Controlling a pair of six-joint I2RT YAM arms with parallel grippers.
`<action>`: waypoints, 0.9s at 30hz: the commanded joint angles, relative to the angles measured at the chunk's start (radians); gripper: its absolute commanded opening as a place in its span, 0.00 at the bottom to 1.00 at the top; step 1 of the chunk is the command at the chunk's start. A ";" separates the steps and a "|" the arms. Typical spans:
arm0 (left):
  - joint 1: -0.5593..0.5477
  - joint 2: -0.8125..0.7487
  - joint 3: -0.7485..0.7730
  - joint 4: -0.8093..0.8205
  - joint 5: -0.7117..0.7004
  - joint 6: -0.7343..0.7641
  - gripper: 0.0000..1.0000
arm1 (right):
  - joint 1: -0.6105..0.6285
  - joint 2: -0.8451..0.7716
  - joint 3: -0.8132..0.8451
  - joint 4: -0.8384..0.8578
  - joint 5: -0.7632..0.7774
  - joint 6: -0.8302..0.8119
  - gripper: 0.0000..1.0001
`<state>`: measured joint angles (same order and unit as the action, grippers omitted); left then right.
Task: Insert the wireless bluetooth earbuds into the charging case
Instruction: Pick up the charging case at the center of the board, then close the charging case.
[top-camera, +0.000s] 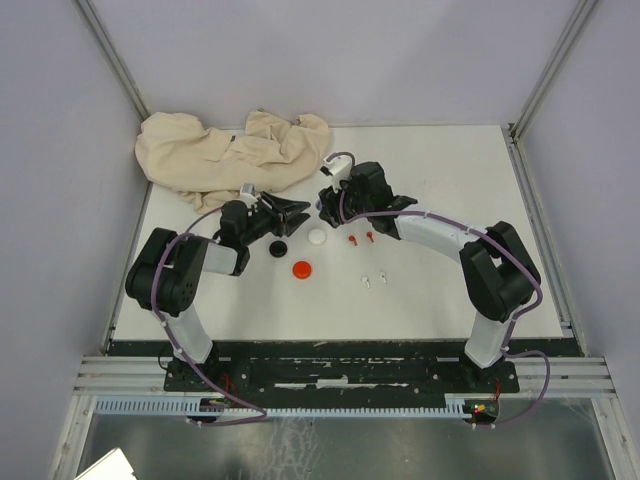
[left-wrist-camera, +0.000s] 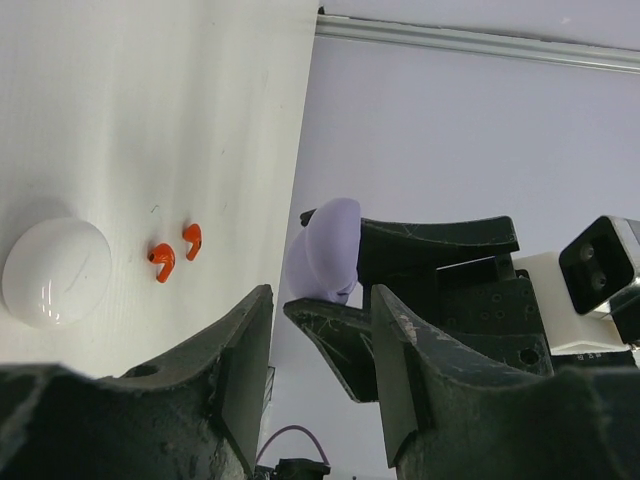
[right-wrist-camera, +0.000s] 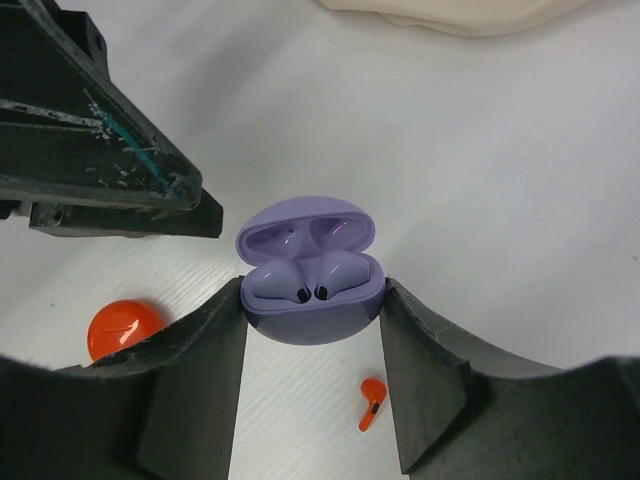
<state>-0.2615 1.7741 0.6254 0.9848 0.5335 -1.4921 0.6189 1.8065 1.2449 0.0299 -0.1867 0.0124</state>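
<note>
My right gripper (right-wrist-camera: 312, 295) is shut on an open purple charging case (right-wrist-camera: 308, 300) and holds it above the table. Two purple earbuds (right-wrist-camera: 310, 278) sit in its wells, lid (right-wrist-camera: 303, 228) up. In the top view the right gripper (top-camera: 328, 207) faces my left gripper (top-camera: 296, 214), tips close together. The left gripper (left-wrist-camera: 322, 300) is open and empty, just before the purple case (left-wrist-camera: 325, 255). Two red earbuds (top-camera: 361, 238) lie on the table; they also show in the left wrist view (left-wrist-camera: 175, 252), and one shows in the right wrist view (right-wrist-camera: 371, 402). Two white earbuds (top-camera: 375, 281) lie nearer. Black earbuds are not visible.
A white round case (top-camera: 317, 237), a red round case (top-camera: 301, 269) and a black round case (top-camera: 279, 247) lie closed under and near the grippers. A crumpled beige cloth (top-camera: 235, 150) lies at the back left. Grey walls enclose the table (top-camera: 450, 290).
</note>
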 joint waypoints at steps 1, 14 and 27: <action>-0.007 0.017 0.041 0.040 0.017 0.052 0.51 | 0.002 -0.056 -0.003 0.035 -0.075 -0.006 0.32; -0.034 0.037 0.057 0.052 0.016 0.046 0.51 | 0.026 -0.043 0.007 0.031 -0.120 -0.012 0.32; -0.045 0.042 0.066 0.082 0.016 0.032 0.43 | 0.032 -0.019 0.027 0.016 -0.131 -0.015 0.31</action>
<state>-0.3008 1.8076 0.6613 1.0016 0.5339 -1.4925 0.6445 1.7985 1.2407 0.0223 -0.2962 0.0093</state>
